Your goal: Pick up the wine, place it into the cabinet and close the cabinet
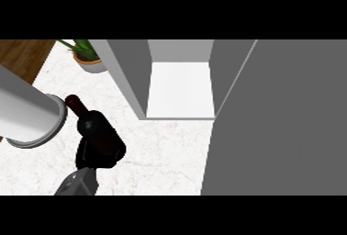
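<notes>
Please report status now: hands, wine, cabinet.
Left hand curled round wine bottle. Right hand not seen. Cabinet open, door swung out. Nothing between bottle and cabinet opening.

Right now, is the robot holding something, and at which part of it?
Yes. The left hand is curled round the lower body of the wine bottle; the neck sticks out free above it. The right hand is not in view.
</notes>
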